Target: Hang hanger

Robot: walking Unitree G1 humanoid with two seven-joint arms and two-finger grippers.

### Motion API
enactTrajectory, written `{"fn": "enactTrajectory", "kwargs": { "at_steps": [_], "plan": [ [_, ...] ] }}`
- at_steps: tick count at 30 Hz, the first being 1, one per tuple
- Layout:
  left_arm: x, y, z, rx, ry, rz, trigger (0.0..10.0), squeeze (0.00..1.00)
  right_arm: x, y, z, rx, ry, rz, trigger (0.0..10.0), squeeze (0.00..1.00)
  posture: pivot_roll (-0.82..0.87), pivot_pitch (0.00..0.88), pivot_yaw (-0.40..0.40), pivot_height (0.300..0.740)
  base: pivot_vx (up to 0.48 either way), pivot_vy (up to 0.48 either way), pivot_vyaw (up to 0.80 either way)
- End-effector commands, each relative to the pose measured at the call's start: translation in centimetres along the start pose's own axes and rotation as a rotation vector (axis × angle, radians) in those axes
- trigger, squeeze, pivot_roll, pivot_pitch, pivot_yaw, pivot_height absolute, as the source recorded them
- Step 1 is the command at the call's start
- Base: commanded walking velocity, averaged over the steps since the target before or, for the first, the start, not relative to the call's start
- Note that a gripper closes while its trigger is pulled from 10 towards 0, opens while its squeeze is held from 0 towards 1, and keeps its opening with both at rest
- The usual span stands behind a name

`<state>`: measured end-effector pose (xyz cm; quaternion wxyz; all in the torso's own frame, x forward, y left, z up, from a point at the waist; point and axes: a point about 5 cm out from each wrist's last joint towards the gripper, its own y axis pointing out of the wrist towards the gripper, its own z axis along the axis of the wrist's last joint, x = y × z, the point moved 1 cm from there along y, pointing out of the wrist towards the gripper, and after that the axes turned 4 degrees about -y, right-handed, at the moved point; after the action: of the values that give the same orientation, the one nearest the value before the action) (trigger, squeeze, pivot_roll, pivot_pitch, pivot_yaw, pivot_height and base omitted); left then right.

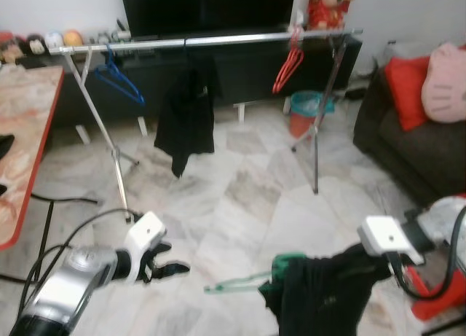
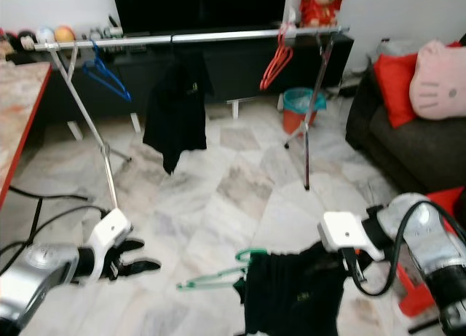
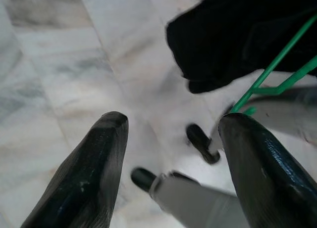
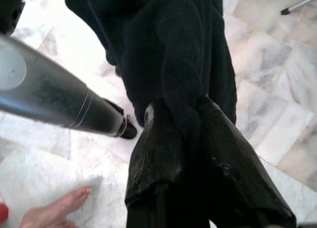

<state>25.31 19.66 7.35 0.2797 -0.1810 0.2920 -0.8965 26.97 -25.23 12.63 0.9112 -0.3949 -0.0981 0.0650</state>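
Two arms out in front of me right now, and only one is doing real work. My right gripper point(image 4: 190, 139) is clenched on a black knit garment point(image 2: 291, 292), pinching a fold of the fabric between the jaws so the whole thing dangles above the marble floor point(image 1: 240, 190). The thin green plastic hanger point(image 2: 215, 278) is threaded into that garment and sticks out sideways toward my left, so holding the cloth is really how I'm carrying the hanger. Not ideal, I'd guess, since it could slide out.

My left gripper point(image 3: 171, 154) is released, jaws spread wide, hovering low near the hanger's free end, probably to steady or take it.

Target is the long silver clothes rail point(image 1: 204, 41) well ahead of me, standing on the floor in front of the dark TV cabinet point(image 1: 247, 73). It already carries a blue hanger point(image 1: 116, 77), a black top point(image 1: 186, 121) and a red hanger point(image 1: 289, 65). The open stretch between the black top and the red hanger looks like the easiest spot.
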Motion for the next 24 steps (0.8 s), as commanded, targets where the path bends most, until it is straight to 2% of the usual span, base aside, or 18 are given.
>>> {"fn": "enactTrajectory", "kwargs": {
  "at_steps": [1,5,9,13,14,15,16,17,18,20,22,24],
  "plan": [
    [0.0,-0.3,0.0,-0.022,0.015,-0.01,10.0,0.0,1.1,-1.3,1.4,0.021,-0.072,-0.014,10.0,0.0,0.03,0.0,-0.031,0.74,0.0,0.0,0.0],
    [0.4,0.0,-0.4,-0.037,0.017,-0.025,10.0,0.0,2.2,-1.8,3.1,0.105,-0.11,-0.044,10.0,0.0,0.03,0.0,-0.037,0.74,0.0,0.0,0.0],
    [0.8,0.4,-0.7,-0.049,0.017,-0.04,10.0,0.0,2.7,-2.1,4.1,0.142,-0.151,-0.058,10.0,0.0,0.03,0.0,-0.038,0.74,0.0,0.0,0.0],
    [0.9,0.9,-1.3,-0.07,0.014,-0.025,10.0,0.0,3.8,-2.6,5.1,0.209,-0.145,-0.11,10.0,0.0,0.04,0.0,-0.044,0.74,0.0,0.0,0.0],
    [0.8,1.3,-1.5,-0.074,0.008,-0.006,10.0,0.0,4.4,-2.9,5.7,0.258,-0.123,-0.14,10.0,0.0,0.04,0.0,-0.046,0.74,0.0,0.0,0.0],
    [0.4,2.2,-1.6,-0.072,-0.015,0.062,10.0,0.0,5.7,-3.4,6.4,0.336,-0.111,-0.211,10.0,0.0,0.04,0.0,-0.052,0.74,0.0,0.0,0.0],
    [0.1,2.5,-1.6,-0.069,-0.016,0.1,10.0,0.0,6.4,-3.4,6.4,0.342,-0.11,-0.266,10.0,0.0,0.04,0.0,-0.052,0.74,0.0,0.0,0.0],
    [0.1,2.5,-1.6,-0.069,-0.016,0.1,10.0,0.0,6.4,-3.4,6.4,0.342,-0.11,-0.266,10.0,0.0,0.04,0.0,-0.052,0.74,0.0,0.0,0.0],
    [-0.5,2.9,-1.5,-0.053,-0.049,0.174,10.0,0.0,7.9,-3.4,6.3,0.343,-0.077,-0.402,10.0,0.0,0.04,0.0,-0.053,0.74,0.0,0.0,0.0],
    [-1.0,3.1,-1.3,-0.034,-0.056,0.225,10.0,0.0,8.6,-3.3,6.4,0.362,-0.06,-0.478,10.0,0.0,0.04,0.0,-0.055,0.74,0.0,0.0,0.0],
    [-1.5,3.3,-1.1,-0.007,-0.098,0.278,10.0,0.0,9.1,-3.0,6.4,0.392,0.004,-0.515,10.0,0.0,0.04,0.0,-0.055,0.74,0.0,0.0,0.0],
    [-1.9,3.4,-0.5,0.035,-0.119,0.313,10.0,0.0,9.1,-2.5,6.7,0.422,0.004,-0.523,10.0,0.0,0.04,0.0,-0.053,0.74,0.0,0.0,0.0]
  ]
}}
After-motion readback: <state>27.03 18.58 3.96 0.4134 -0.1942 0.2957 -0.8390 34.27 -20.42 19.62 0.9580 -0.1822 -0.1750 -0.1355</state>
